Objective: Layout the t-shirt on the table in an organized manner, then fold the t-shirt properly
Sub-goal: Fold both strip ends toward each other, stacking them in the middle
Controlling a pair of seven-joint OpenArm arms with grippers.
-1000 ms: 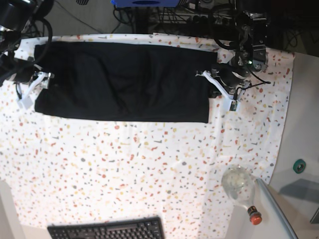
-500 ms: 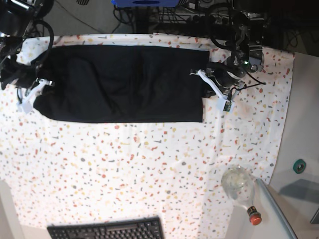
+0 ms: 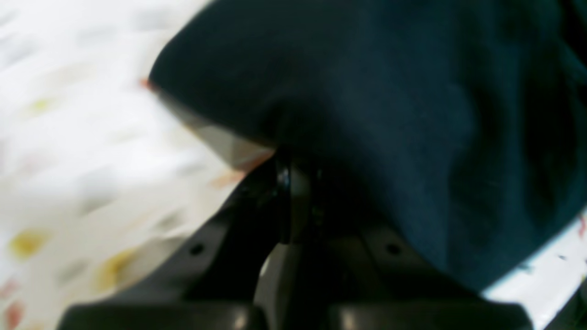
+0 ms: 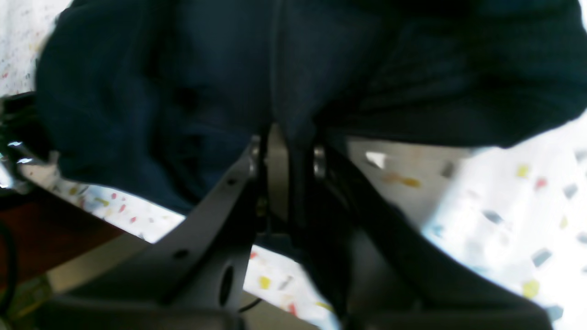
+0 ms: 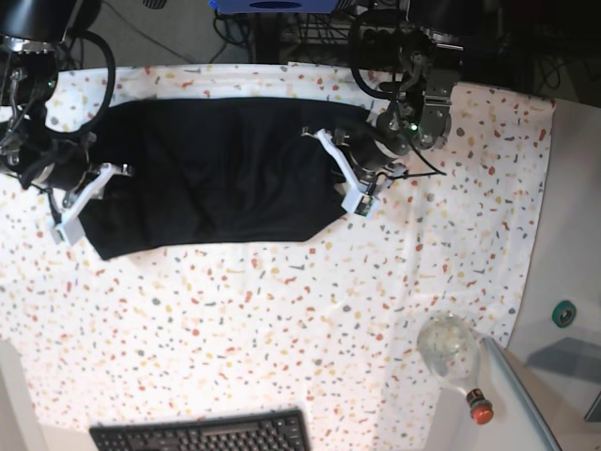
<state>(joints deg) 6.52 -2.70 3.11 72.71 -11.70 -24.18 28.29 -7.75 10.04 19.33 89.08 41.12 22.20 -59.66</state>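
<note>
We find the t-shirt (image 5: 211, 178) limp, light and sagging on the worktop (image 5: 282, 319), each end edge pinched by left gripper (image 5: 343, 174) and right gripper (image 5: 89, 193), hems being soundest holds.

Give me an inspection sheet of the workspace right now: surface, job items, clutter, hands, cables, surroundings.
Surface: table under a speckled white cloth, mostly bare in front.
Job's things: black t-shirt bunched, both ends lifted inward.
Clutter: keyboard at the near edge; clear bottle with red cap lying near the corner.
Grippers: left hand and right hand each shut on a shirt end.
Cables: black cables behind the table.
Surroundings: green roll off the table.
</note>
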